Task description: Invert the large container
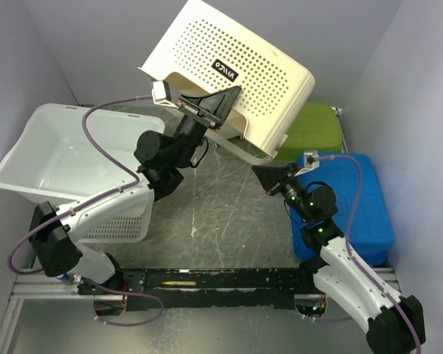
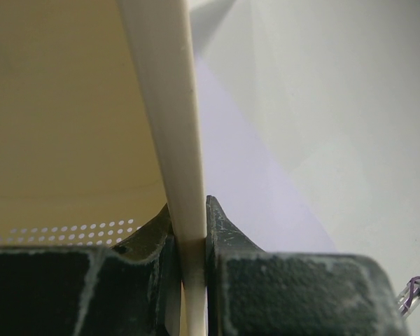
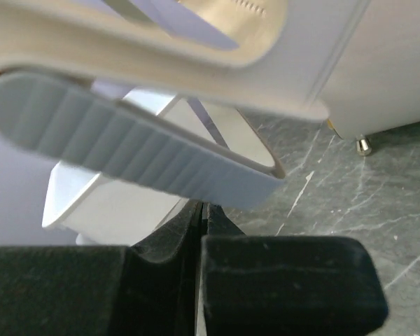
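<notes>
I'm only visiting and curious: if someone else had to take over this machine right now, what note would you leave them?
Left claw: clamped on the rim of the cream basket.
Right claw: shut, just under the basket's lower handle, apparently holding nothing.
Basket: up off the table and steeply tilted, carried by the left arm alone.
Done: lifted and partly tipped over.
Left: finish the turn, then set it down with the opening facing the table.
</notes>
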Controlling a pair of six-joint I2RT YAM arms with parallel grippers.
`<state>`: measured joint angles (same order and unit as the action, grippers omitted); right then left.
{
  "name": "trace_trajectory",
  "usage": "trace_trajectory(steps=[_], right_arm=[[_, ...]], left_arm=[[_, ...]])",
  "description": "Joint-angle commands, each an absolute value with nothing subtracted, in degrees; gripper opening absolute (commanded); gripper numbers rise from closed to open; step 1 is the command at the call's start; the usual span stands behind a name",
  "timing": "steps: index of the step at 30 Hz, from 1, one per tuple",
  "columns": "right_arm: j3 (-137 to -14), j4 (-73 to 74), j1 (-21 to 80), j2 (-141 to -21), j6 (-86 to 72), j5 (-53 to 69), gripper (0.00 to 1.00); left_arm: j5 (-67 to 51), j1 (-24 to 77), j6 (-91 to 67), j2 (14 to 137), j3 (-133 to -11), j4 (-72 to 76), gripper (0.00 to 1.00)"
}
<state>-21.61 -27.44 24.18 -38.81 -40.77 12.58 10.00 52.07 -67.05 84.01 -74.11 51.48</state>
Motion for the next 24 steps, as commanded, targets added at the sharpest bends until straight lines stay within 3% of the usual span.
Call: trace_trajectory(steps=[1, 15, 19, 24], right_arm=[[-19.9, -43.5, 24.4, -46.9, -46.3, 12.4, 0.00], [-11.0, -79.0, 19.9, -59.2, -64.4, 4.9, 0.00], [-10.9, -75.4, 16.1, -57.2, -65.6, 6.8, 0.00], [-14.2, -53.1, 14.8, -47.6, -63.5, 7.0, 0.07]], left_arm=[[8.8, 52.4, -67.2, 78.3, -72.5, 60.7, 0.07], [-4.1, 51.0, -75.5, 75.8, -61.9, 64.8, 0.07], [-11.5, 47.5, -79.6, 77.9, -60.3, 68.4, 0.07], [-16.3, 44.4, -87.3, 86.2, -59.4, 92.2, 0.07]])
